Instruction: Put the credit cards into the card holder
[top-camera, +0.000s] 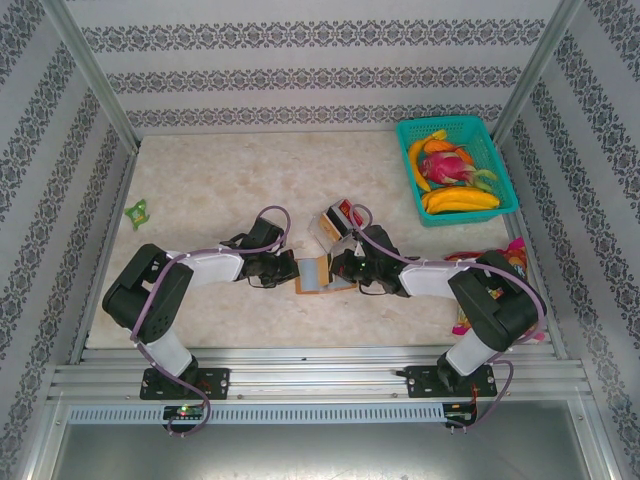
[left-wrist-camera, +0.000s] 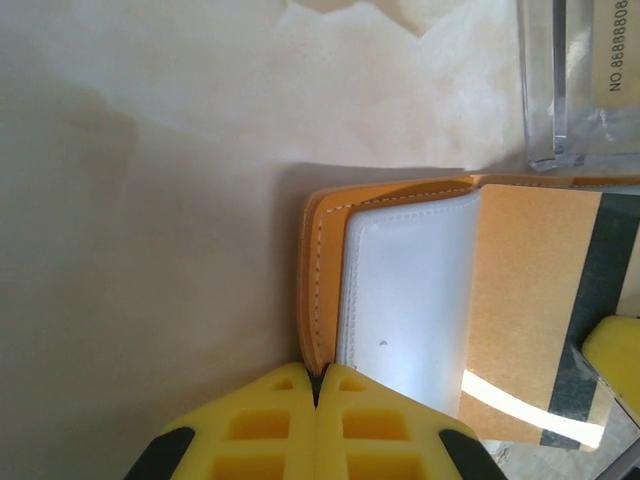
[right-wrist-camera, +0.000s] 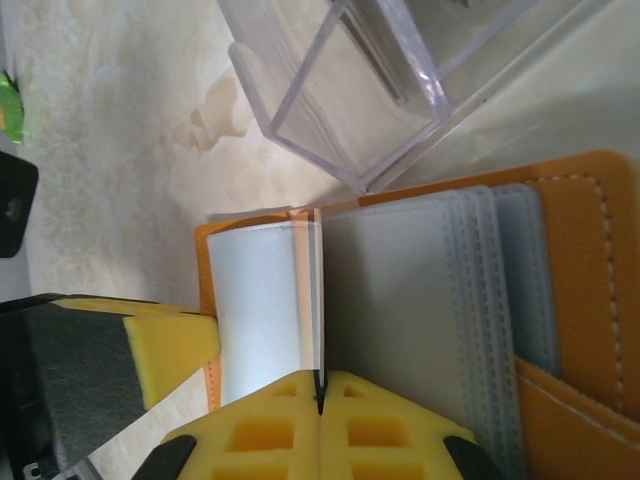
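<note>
On the marble tabletop (top-camera: 200, 180) we see the open card holder (left-wrist-camera: 322, 270), left gripper (left-wrist-camera: 317, 385) pinching its edge, right gripper (right-wrist-camera: 320, 390) clamping a tan card (left-wrist-camera: 520, 300) over its slots.

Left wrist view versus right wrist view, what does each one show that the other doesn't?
Left wrist: the flat face of the tan card with its dark stripe. Right wrist: grey stitched slots and a green scrap. Both: the open orange card holder, the clear box, and yellow jaws shut at the bottom edge.
</note>
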